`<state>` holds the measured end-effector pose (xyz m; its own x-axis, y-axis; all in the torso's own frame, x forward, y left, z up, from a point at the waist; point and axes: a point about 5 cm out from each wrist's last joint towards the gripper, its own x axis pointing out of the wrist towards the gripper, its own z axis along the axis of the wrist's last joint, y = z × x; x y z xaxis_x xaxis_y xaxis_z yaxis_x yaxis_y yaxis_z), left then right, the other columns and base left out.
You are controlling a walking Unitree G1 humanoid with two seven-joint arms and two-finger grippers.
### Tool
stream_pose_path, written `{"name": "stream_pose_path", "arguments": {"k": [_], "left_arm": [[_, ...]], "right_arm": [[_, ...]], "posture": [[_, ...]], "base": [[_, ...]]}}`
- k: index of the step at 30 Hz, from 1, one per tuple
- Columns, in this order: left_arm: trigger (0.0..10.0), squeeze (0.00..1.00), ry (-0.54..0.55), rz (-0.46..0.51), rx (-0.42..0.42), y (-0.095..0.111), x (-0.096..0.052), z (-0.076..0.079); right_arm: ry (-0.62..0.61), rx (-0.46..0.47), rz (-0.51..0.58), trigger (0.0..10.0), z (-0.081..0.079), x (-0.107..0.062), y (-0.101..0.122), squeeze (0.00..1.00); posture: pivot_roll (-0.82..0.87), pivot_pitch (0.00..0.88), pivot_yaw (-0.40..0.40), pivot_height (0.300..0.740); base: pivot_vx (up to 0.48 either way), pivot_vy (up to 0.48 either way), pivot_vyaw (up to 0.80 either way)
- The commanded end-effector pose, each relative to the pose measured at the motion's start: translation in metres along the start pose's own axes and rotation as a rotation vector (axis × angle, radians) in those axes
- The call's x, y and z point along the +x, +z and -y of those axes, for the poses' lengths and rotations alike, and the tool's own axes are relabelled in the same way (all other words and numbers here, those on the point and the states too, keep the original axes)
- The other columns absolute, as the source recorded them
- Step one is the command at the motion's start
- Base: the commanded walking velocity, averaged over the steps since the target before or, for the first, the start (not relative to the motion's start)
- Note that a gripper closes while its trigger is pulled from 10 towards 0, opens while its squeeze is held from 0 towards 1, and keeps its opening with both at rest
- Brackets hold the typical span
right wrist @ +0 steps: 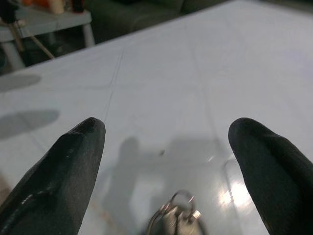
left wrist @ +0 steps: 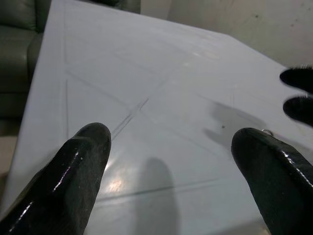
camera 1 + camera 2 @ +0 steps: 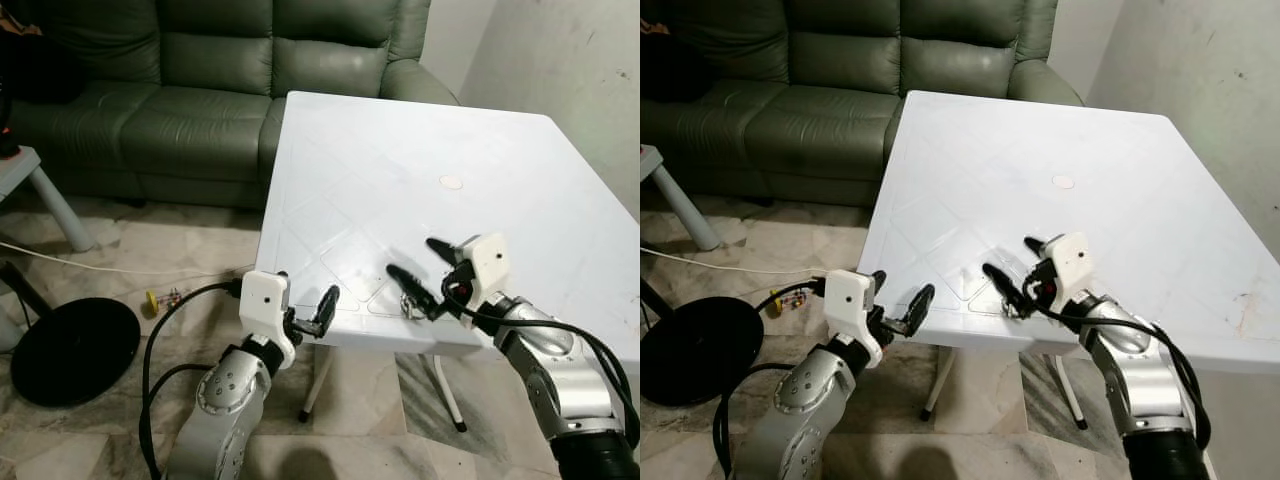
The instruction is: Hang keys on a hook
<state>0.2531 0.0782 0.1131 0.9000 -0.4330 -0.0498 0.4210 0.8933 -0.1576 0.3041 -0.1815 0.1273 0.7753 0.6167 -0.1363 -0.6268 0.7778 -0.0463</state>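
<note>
- The small bunch of silver metal keys on a ring [image 1: 177, 218] lies flat on the white plastic square table [image 3: 400, 170], close to its near edge, towards the near left corner.
- The right gripper [image 3: 420, 275] hovers just over the bunch with its black fingers spread wide and nothing between them; the keys sit just below and between the fingertips, so it is the nearer arm.
- The left gripper [image 3: 312, 312], likewise open and empty, waits at the near edge, left of the keys.
- No hook can be made out.
</note>
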Motion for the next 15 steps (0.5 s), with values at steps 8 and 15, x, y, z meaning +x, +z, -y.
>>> {"name": "stream_pose_path", "arguments": {"k": [8,15], "left_arm": [[10.0,0.0,-0.006,0.002,-0.012,0.004,-0.005,0.006],[10.0,0.0,-0.007,-0.004,-0.016,0.003,-0.007,0.008]], "right_arm": [[0.046,0.101,-0.035,10.0,0.002,-0.004,-0.006,0.0],[0.035,0.121,-0.063,10.0,0.002,-0.003,-0.01,0.0]], "posture": [[0.06,0.124,-0.108,0.74],[0.06,0.125,-0.108,0.74]], "base": [[0.0,0.0,0.0],[0.0,0.0,0.0]]}}
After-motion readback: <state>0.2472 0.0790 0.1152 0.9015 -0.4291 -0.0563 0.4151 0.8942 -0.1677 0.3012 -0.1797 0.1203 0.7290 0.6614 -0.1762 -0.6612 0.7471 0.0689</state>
